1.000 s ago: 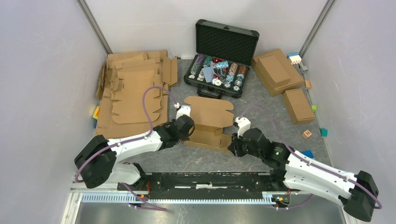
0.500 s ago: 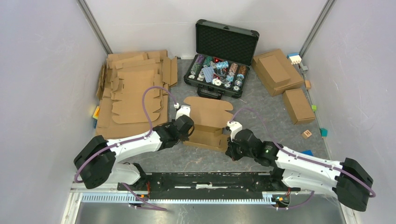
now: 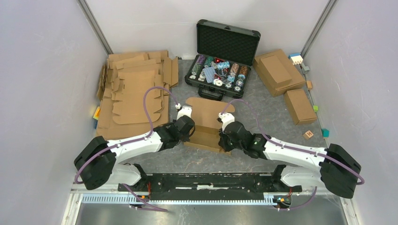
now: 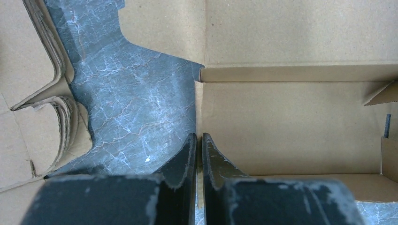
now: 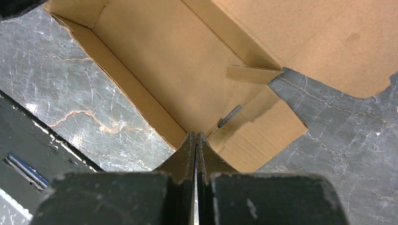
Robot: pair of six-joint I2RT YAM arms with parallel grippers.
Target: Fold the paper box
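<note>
The paper box (image 3: 211,108) stands half-formed in the middle of the table, tray open upward and lid flap lying flat toward the black case. My left gripper (image 3: 190,132) is shut on the box's left side wall; in the left wrist view the wall's edge runs between the fingertips (image 4: 197,140), and the tray floor (image 4: 291,122) lies to the right. My right gripper (image 3: 223,143) is shut with nothing between its fingers, tips (image 5: 195,138) at the tray's (image 5: 164,70) near right corner. The right side flap (image 5: 263,133) lies flat outward beside it.
An open black case (image 3: 220,70) of chips stands behind the box. A pile of flat cardboard blanks (image 3: 133,91) lies at the left. Two closed cardboard boxes (image 3: 277,70) (image 3: 299,105) and small coloured blocks (image 3: 308,134) lie at the right. The black base rail (image 3: 211,180) runs along the front.
My right arm has swung left, from beside the box's right end to over its near right corner. The left gripper has stayed on the left wall.
</note>
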